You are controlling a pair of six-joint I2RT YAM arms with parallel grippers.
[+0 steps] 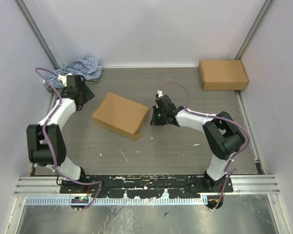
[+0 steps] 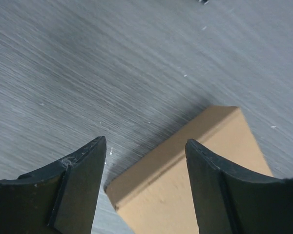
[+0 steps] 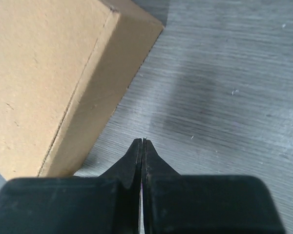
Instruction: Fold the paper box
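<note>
The paper box (image 1: 120, 114) lies closed on the table as a shallow brown cardboard block, turned at an angle. My left gripper (image 1: 89, 96) hovers just off its far left corner, open and holding nothing. In the left wrist view that corner of the paper box (image 2: 195, 190) shows between and below the spread fingers (image 2: 83, 185), with the left gripper (image 2: 145, 146) above it. My right gripper (image 1: 152, 119) sits close to the box's right end, shut on nothing. In the right wrist view the right gripper (image 3: 142, 142) points past the paper box (image 3: 49, 78), apart from its side wall.
A second brown cardboard box (image 1: 222, 74) stands at the back right corner. A blue-and-white striped cloth (image 1: 80, 68) is bunched at the back left, right behind my left wrist. Grey walls enclose the table on three sides.
</note>
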